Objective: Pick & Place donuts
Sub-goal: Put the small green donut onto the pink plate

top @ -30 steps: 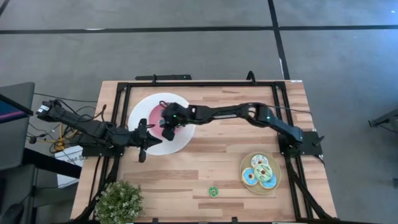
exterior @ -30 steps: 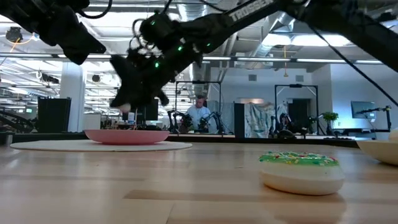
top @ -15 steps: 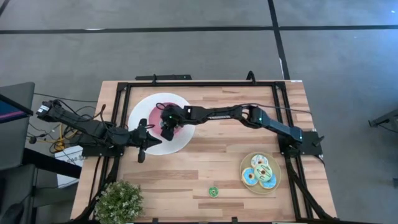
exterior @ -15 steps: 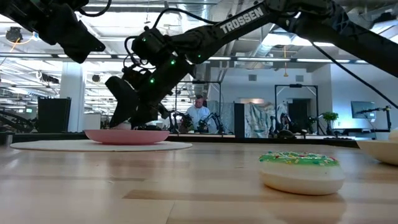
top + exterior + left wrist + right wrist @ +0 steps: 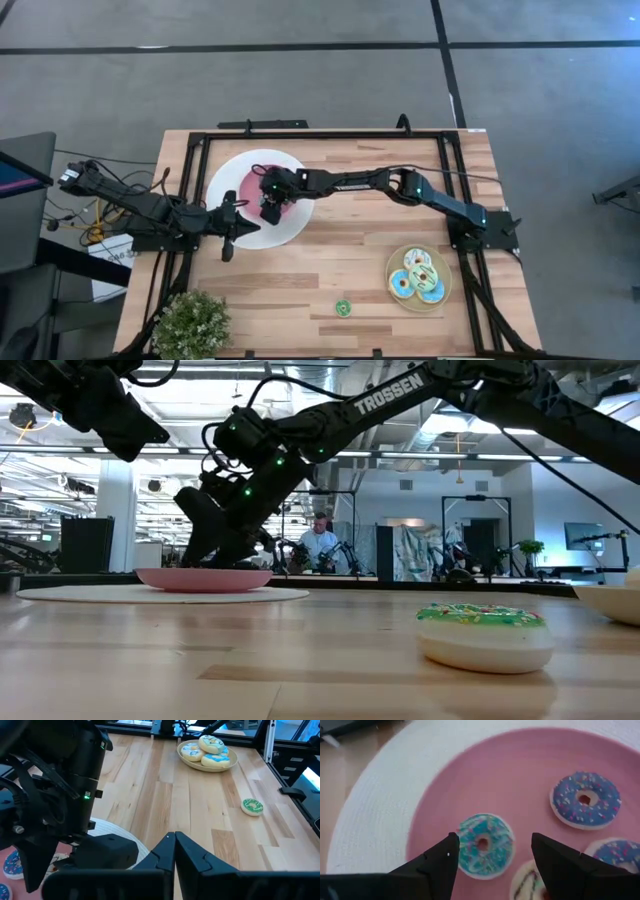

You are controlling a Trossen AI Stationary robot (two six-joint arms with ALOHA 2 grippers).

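1. My left gripper (image 5: pixel 229 243) waits at the white plate's (image 5: pixel 232 170) near-left rim, its fingers pressed together
2. My right gripper (image 5: pixel 492 851) hangs low over the pink centre (image 5: pixel 520 780), fingers spread either side of a teal donut (image 5: pixel 483 844), not touching it; a purple donut (image 5: pixel 586 800) lies nearby
3. A green donut (image 5: pixel 343 308) sits alone on the table (image 5: pixel 340 250)
4. Four larger donuts (image 5: pixel 417 276) fill the tan plate (image 5: pixel 446 272)
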